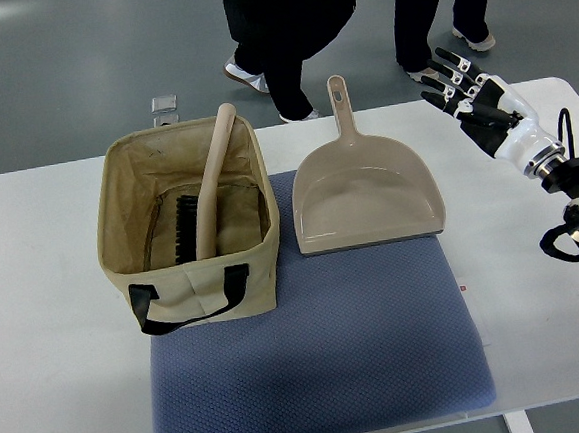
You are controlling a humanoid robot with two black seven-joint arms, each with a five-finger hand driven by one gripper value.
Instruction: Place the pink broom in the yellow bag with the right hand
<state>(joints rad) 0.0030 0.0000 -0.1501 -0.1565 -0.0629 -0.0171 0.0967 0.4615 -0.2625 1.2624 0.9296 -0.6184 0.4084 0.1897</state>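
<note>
— Broom (207, 188) placement? It stands inside the yellow bag (188, 224), bristles down, handle leaning up over the far rim.

— And the right hand (465, 87)?

— Well off to the bag's right, beyond the dustpan (366, 195), fingers spread, holding nothing. Blue mat (320, 354) on a white table (47, 326); people stand behind.

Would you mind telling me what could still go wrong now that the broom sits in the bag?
The broom leans with its handle poking over the bag's back rim, so a nudge might tip it out. The right hand, open and empty, hovers near the dustpan and could clip it.
</note>
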